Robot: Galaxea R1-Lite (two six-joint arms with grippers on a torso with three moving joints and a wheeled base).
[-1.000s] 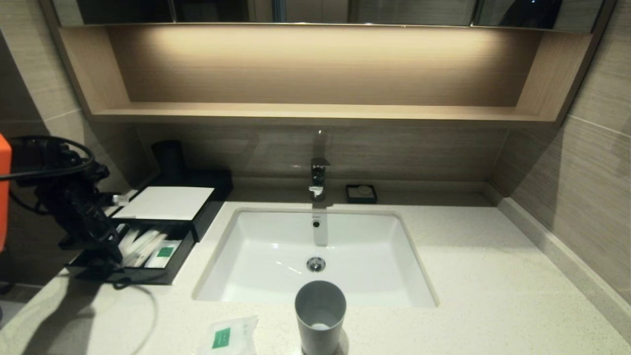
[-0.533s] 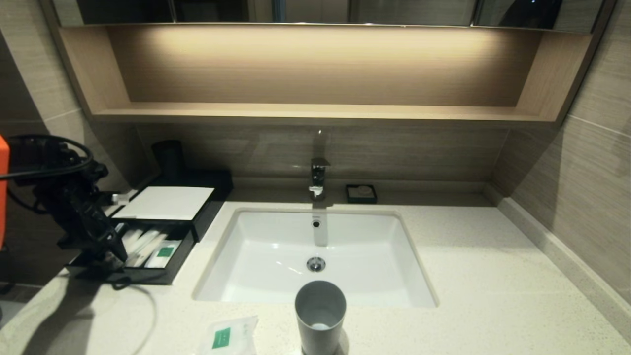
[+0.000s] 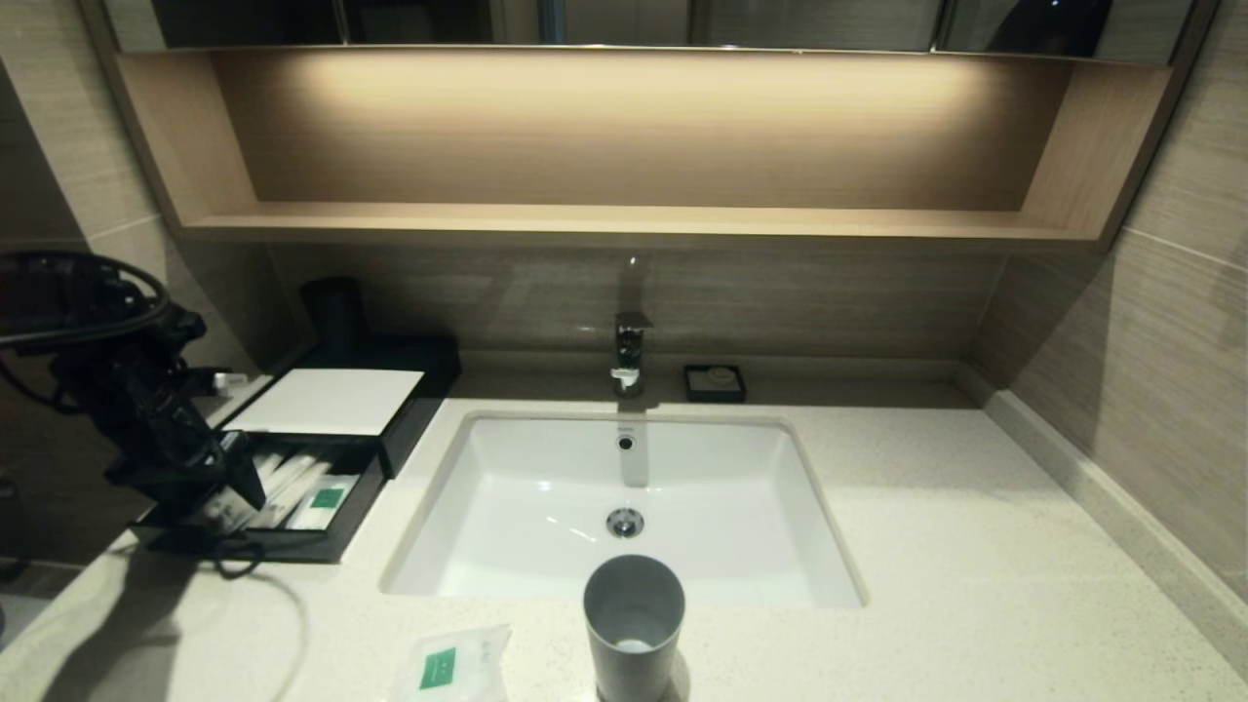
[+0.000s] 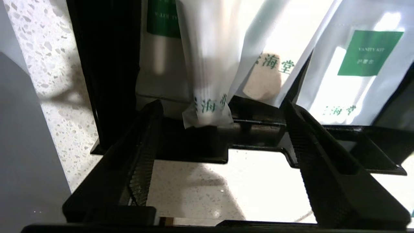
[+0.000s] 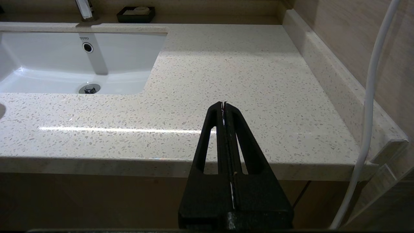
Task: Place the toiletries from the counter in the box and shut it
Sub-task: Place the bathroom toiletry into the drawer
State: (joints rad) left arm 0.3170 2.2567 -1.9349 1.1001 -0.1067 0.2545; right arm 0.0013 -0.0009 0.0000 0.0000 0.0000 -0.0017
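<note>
Left tool (image 4: 223, 129) opened, releasing thin translucent-white packet (image 4: 207, 64) into low black box drawer (image 3: 336, 531) | squarish green-labelled packet (image 3: 453, 665) remains on table (image 3: 975, 546) | drawer unclosed

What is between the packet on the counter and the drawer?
Only bare counter lies between the packet and the drawer, seen in the head view.

Warm strip glow under the shelf (image 3: 624, 219), dim corners, glare on the counter (image 5: 226, 81), blurred packets (image 4: 210, 64) close-up.
</note>
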